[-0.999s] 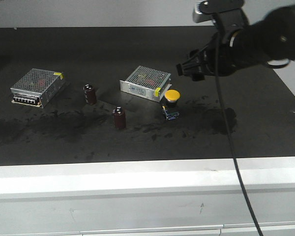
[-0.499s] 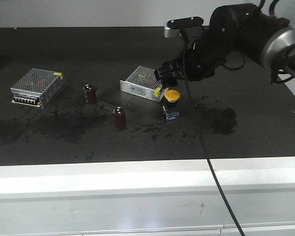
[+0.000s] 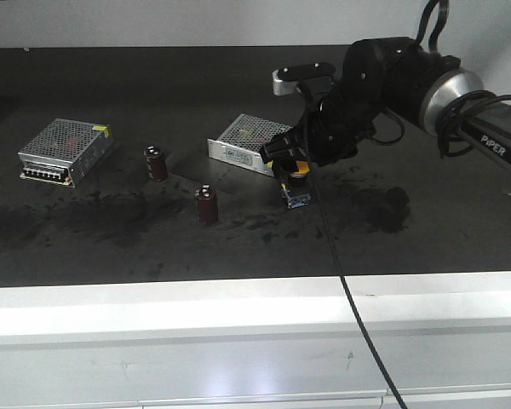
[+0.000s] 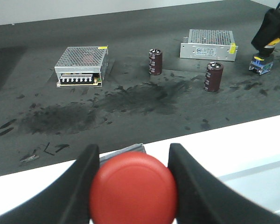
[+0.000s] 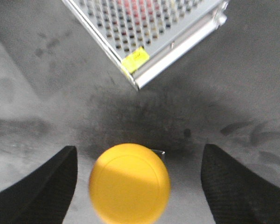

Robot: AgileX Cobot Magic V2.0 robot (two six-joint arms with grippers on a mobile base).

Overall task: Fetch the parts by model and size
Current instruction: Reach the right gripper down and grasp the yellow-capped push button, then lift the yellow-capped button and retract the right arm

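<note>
L fingers (image 4: 79,186) pinch red-cap switch (image 4: 133,189); R fingers (image 5: 42,186) spread wide, flanking yellow-cap switch (image 5: 129,183) on dark surface (image 5: 252,93), not touching.

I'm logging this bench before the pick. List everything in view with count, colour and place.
Power supplies: 2, silver mesh, one at the mat's left, one mid-mat.
Capacitors: 2, dark brown, upright between the supplies.
Yellow switch: 1, yellow cap, just in front of the mid-mat supply's corner.
Red switch: 1, red cap, in the left gripper.
Mat: 1, black, smudged, covers the bench top.
Bench edge: 1, white, in front of the mat.
Cable: 1, black, hangs from the right arm over the bench edge.
Left gripper: black, shut on the red switch, above the bench edge.
Right gripper: black, open, fingers either side of the yellow switch.
</note>
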